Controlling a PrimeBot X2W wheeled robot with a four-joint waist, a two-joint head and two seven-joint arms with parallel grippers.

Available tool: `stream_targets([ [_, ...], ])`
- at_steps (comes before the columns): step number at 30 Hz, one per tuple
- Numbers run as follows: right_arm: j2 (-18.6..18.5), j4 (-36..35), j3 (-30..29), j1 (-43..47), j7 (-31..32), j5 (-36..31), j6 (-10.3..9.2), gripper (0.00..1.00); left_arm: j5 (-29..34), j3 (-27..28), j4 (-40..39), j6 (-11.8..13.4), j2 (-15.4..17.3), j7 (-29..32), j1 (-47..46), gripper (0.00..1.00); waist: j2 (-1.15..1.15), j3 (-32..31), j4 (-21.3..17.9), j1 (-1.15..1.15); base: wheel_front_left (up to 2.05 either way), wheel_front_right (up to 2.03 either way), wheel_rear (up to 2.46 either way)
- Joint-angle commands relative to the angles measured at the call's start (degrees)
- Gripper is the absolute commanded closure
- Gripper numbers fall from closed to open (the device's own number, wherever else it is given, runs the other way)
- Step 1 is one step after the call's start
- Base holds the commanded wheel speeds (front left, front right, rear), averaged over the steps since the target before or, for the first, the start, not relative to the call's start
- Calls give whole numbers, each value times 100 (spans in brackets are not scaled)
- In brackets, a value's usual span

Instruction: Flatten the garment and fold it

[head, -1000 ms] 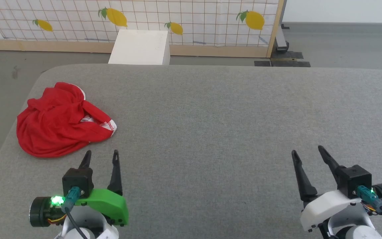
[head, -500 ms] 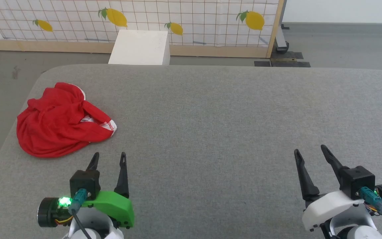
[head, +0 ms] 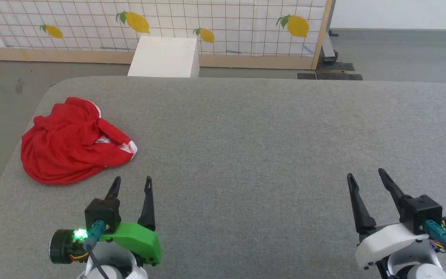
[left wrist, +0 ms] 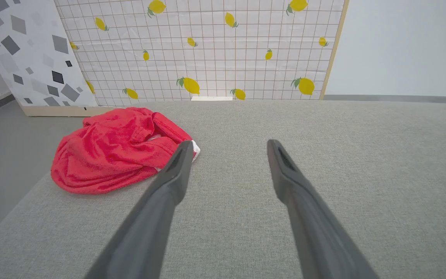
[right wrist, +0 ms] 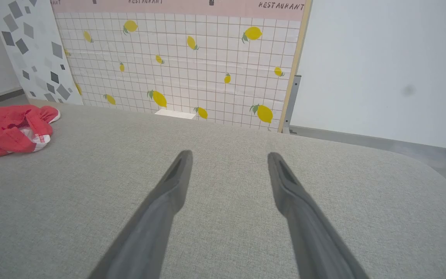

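Note:
The red garment (head: pixel 68 143) lies crumpled in a heap near the left edge of the grey table, a white trim band showing at its right end. In the left wrist view the garment (left wrist: pixel 114 149) sits ahead and to the left. My left gripper (head: pixel 132 181) is open and empty, just in front of and to the right of the heap, apart from it. Far off at the lower right, my right gripper (head: pixel 365 174) is open and empty too. From the right wrist view the garment (right wrist: pixel 8 130) is at the far left.
The grey fabric-covered table (head: pixel 246 135) has a rounded left corner and drops to the floor on the left. Beyond its far edge stand a white box (head: pixel 165 56) and a lemon-patterned grid screen (head: pixel 207 23).
My left gripper has shifted to the right and slightly back toward me. The right gripper has drifted a little to the right. The garment has stayed put.

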Motion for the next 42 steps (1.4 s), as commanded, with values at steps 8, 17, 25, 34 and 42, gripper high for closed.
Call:
stream_targets([
  [8,6,46,-59,22,-178,0,-3,0,-186,-64,90,27,-6,-172,-121,0,0,-26,26,0,0,0,0],
  [17,8,76,-102,16,-285,7,-3,0,-293,-132,190,56,-7,-279,-168,0,0,-20,48,0,0,0,0],
  [25,9,103,-149,13,-380,19,-4,0,-308,-190,299,113,-7,-373,-216,0,0,-20,56,0,0,0,0],
  [34,10,132,-200,12,-487,63,-5,0,-331,-223,384,128,-8,-480,-252,0,0,-21,71,0,0,0,0],
  [42,12,173,-191,5,-581,70,-5,0,-338,-238,487,141,15,-574,-283,0,0,-20,104,0,0,0,0],
])
